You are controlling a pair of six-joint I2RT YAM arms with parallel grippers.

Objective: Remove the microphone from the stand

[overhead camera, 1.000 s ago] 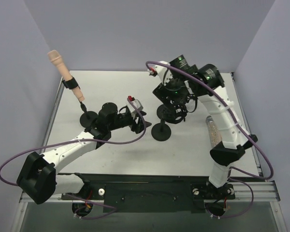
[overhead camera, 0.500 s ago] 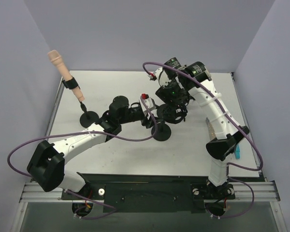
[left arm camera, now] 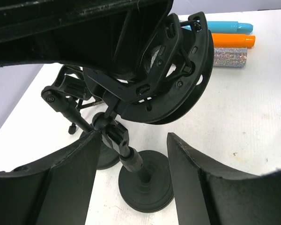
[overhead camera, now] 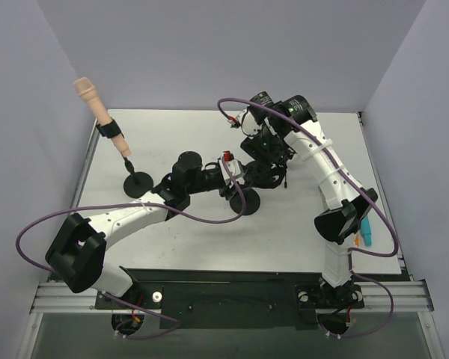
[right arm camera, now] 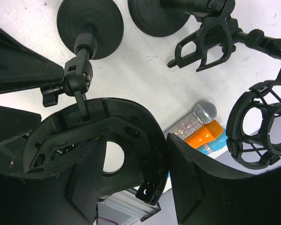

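Clenched on the black shock mount [right arm camera: 122, 122], the right pincer [right arm camera: 135, 140] has one finger against each side of the ring, which fills the whole gap between them. In the left wrist view the mount tilts above its stand [left arm camera: 145, 185], joined to the thin post by a swivel joint, and a patch of silver mesh [left arm camera: 154, 55] shows inside the ring. That mesh is the head of the glittery silver microphone on the table behind. In the right wrist view the small round hole in the mount's plate shows only pale table through it.

Lower down, the left pincer [left arm camera: 133, 138] is released, its fingers spread wide to either side of the stand's post, with the round base between them. One finger comes close to the swivel joint; contact cannot be judged.

Just beside this stand sit a second black base [right arm camera: 157, 16], an open clip holder [right arm camera: 206, 42] and a second shock mount [right arm camera: 260, 126].

Farther toward the table's right edge three loose microphones lie side by side on the white table [overhead camera: 172, 142]: a glittery silver microphone [left arm camera: 229, 57], an orange microphone [left arm camera: 234, 41] touching it, and a blue microphone [left arm camera: 225, 26] beyond.

At the left rear, well apart from both pincers, the pink microphone [overhead camera: 90, 97] sits tilted in the clip of its own clip stand [overhead camera: 138, 183], head uppermost.
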